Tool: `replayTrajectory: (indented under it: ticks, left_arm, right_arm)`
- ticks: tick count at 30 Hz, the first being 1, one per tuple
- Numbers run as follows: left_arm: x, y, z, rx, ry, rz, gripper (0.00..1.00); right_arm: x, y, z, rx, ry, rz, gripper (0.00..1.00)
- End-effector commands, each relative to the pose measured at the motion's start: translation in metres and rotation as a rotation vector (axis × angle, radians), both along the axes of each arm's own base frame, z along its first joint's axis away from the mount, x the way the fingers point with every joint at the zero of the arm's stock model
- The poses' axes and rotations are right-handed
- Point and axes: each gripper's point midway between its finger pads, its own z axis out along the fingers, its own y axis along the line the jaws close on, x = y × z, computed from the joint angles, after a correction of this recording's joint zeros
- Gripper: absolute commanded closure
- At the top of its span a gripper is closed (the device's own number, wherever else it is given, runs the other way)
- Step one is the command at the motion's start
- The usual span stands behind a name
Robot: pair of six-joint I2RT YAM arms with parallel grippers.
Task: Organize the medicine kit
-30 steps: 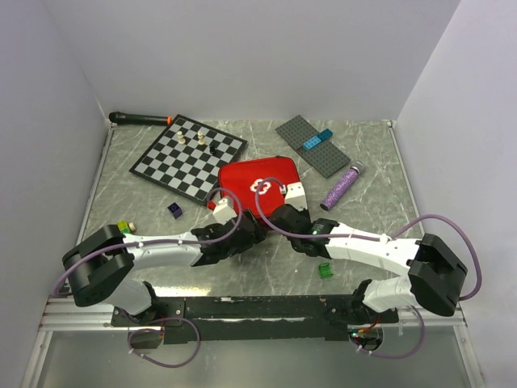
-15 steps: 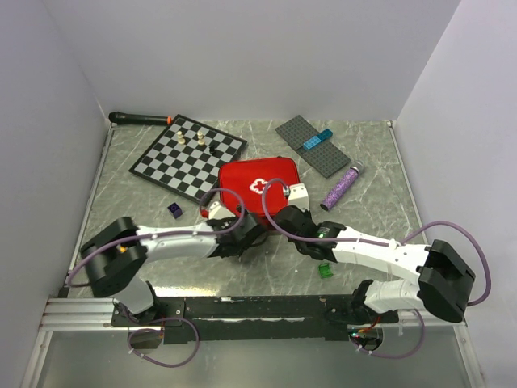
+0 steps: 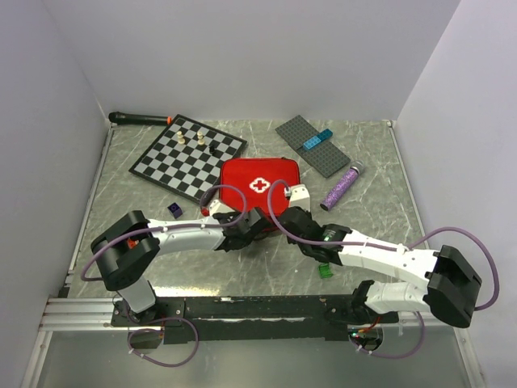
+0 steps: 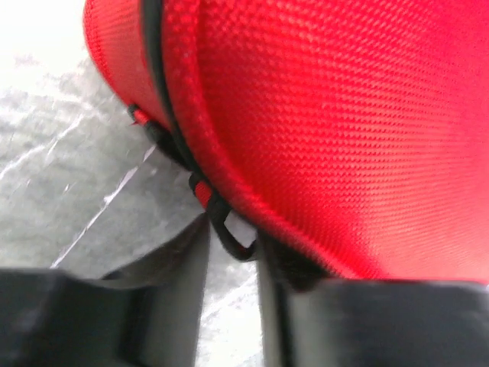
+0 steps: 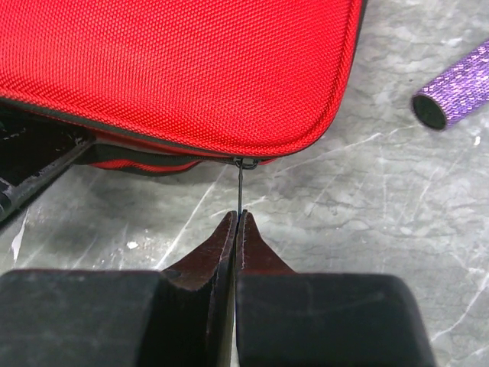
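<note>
The medicine kit is a red zip case with a white cross, lying closed at the table's middle. It fills the left wrist view, where a black zip pull loop hangs off its seam. My left gripper is at the kit's near left edge, its jaws narrowly apart with that loop between the tips. At the kit's near edge, my right gripper is shut on a thin metal zip pull under the red lid. In the top view both grippers meet there, left and right.
A chessboard with a few pieces lies at the back left, with a black marker behind it. A grey baseplate and a purple glitter tube lie to the right. A small purple cube and a green block lie nearby.
My left arm has swung in to the kit's near left edge and its jaws have narrowed around the zip pull loop. The right gripper stays shut at the near edge.
</note>
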Motion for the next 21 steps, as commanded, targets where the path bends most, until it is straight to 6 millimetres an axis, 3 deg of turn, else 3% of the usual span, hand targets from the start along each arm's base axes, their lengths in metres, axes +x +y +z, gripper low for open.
replayTrajectory:
  ticks: [1,6,10,14,21]
  left_arm:
    - [-0.014,0.049,-0.029,0.201,0.067,-0.042,0.75]
    - [-0.02,0.061,-0.046,0.347,0.074,-0.243,0.99]
    - [-0.031,0.076,-0.063,0.449,0.104,-0.357,0.99]
    - [-0.036,0.083,-0.068,0.495,0.095,-0.444,0.99]
    - [-0.032,0.08,-0.047,0.485,-0.019,-0.553,0.99]
  right_arm:
    - [-0.002,0.009,0.011,0.059,-0.03,0.042,1.0]
    - [-0.012,0.011,0.008,0.059,-0.006,0.095,1.0]
    - [-0.018,-0.002,0.001,0.03,0.003,0.091,1.0]
    - [-0.023,-0.016,-0.01,0.02,0.026,0.058,1.0]
    - [-0.011,-0.053,-0.029,0.11,0.12,-0.152,1.0]
